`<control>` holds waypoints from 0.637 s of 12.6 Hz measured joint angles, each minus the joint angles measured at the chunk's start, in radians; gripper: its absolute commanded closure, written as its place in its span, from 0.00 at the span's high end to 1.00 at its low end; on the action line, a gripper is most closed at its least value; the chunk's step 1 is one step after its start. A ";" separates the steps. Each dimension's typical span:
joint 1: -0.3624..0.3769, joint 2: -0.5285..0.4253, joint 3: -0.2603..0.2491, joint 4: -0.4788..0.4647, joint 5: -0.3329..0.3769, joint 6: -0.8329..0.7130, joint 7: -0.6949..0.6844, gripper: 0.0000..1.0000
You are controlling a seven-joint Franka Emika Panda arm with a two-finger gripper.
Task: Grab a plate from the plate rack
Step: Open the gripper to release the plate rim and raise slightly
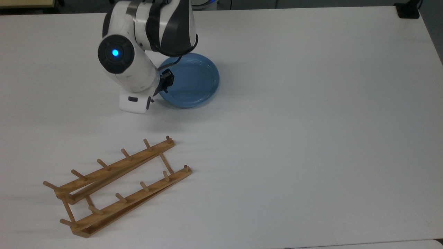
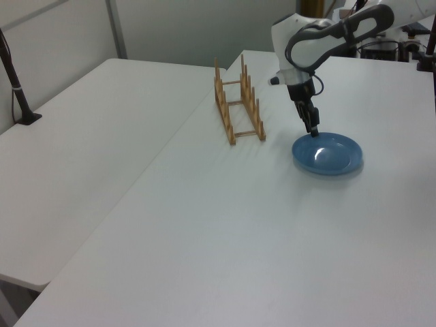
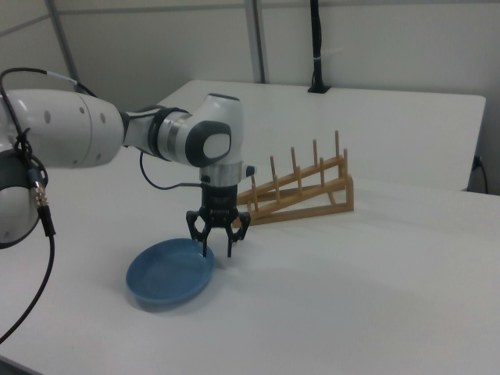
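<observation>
The blue plate (image 1: 193,81) (image 2: 328,152) (image 3: 168,273) lies flat on the white table, well apart from the plate rack. The wooden plate rack (image 1: 117,183) (image 2: 238,102) (image 3: 301,195) stands with nothing between its pegs. My gripper (image 1: 162,85) (image 2: 313,129) (image 3: 217,251) points down over the plate's rim on the side nearest the rack. It is open, with one finger over the plate's inside and the other outside the rim. The rim sits below the gap between them.
A black post (image 2: 17,88) (image 3: 316,47) stands on an adjoining white table (image 2: 82,150). A black block (image 1: 408,10) sits at the table's corner in the top view's upper right. The arm's cable (image 3: 47,258) hangs at the right view's left.
</observation>
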 measured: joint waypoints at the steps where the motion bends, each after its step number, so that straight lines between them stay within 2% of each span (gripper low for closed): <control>1: -0.001 -0.024 -0.001 0.002 0.000 0.000 0.012 1.00; 4: 0.002 -0.088 0.000 0.012 0.000 -0.006 0.098 1.00; 8: 0.008 -0.182 0.007 0.048 0.000 -0.036 0.307 1.00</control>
